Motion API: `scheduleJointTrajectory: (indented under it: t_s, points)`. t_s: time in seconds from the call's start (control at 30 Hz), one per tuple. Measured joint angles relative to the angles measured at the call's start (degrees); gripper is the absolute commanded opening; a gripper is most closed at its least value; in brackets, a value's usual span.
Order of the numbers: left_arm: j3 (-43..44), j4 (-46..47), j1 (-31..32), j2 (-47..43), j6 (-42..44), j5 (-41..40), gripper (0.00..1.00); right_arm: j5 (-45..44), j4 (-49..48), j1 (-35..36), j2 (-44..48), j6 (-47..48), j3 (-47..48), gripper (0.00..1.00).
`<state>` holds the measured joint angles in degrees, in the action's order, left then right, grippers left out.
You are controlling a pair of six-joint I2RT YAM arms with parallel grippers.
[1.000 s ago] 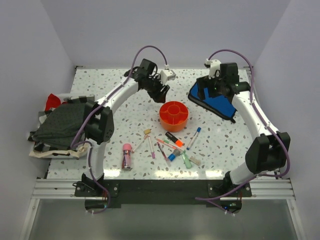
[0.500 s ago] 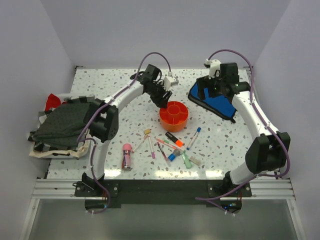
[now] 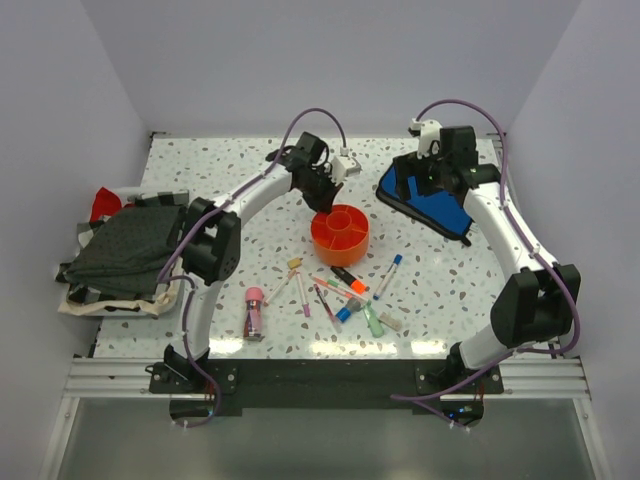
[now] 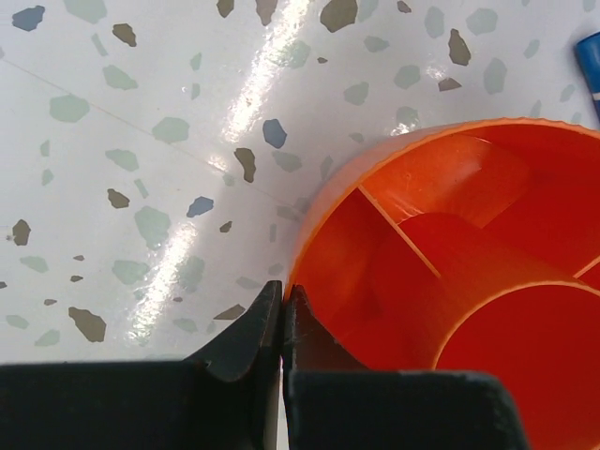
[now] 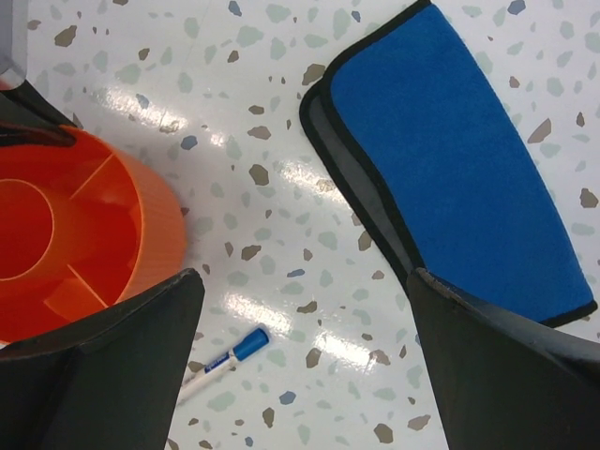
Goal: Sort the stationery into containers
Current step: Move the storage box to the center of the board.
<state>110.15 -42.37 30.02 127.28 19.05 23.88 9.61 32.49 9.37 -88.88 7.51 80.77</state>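
The round orange caddy (image 3: 339,230) stands mid-table, its divided wells bare (image 4: 450,244); its edge also shows in the right wrist view (image 5: 66,234). My left gripper (image 3: 322,205) is shut on the caddy's far-left rim (image 4: 283,291), one finger outside the wall and one inside. Loose stationery lies nearer the arms: a blue-capped pen (image 3: 388,276) (image 5: 225,361), an orange marker (image 3: 349,278), a green marker (image 3: 373,320), a beige eraser (image 3: 294,264) and a pink-capped glue tube (image 3: 254,312). My right gripper (image 3: 430,185) hangs open above the table (image 5: 305,274), holding nothing.
A blue pouch with black trim (image 3: 425,200) (image 5: 450,150) lies at the back right under the right arm. A heap of dark cloth (image 3: 120,245) covers the left edge of the table. Grey walls close in three sides.
The left gripper came down onto the caddy's rim and closed on it. The caddy has shifted slightly to the left. The right arm has stayed still.
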Motion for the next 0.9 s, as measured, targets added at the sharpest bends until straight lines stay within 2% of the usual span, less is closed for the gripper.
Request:
scheduleJointTrajectory:
  t_s: [0.17,0.53,0.57,0.63,0.67,0.7,0.8,0.9]
  points:
    - [1.4,0.3,-0.5,0.2,0.0,-4.0,0.0,0.0,0.0,0.0,0.0,0.0,-0.7,0.94]
    - [10.6,4.2,-4.3,3.6,0.2,-16.3,0.0,-0.1,-0.3,0.0,0.0,0.0,-0.7,0.94]
    - [11.0,4.6,-4.3,3.7,0.3,-16.7,0.03,-0.1,-0.3,0.0,0.0,0.0,-0.7,0.94]
    - [11.3,5.0,-4.1,3.9,0.2,-17.0,0.23,-0.1,-0.3,0.0,0.0,0.0,-0.7,0.94]
    - [11.3,5.2,-4.1,4.0,0.2,-17.1,0.26,-0.1,-0.3,0.0,-0.1,0.0,-0.7,0.94]
    - [11.3,5.2,-4.0,4.2,0.2,-17.1,0.35,-0.1,-0.3,0.0,-0.1,0.0,-0.7,0.94]
    - [11.3,5.6,-4.0,4.8,0.1,-17.6,0.46,-0.1,-0.3,0.0,-0.1,0.1,-0.7,0.94]
    - [11.3,6.1,-4.0,5.3,0.1,-18.1,0.52,-0.1,-0.3,0.0,-0.3,0.1,-0.7,0.94]
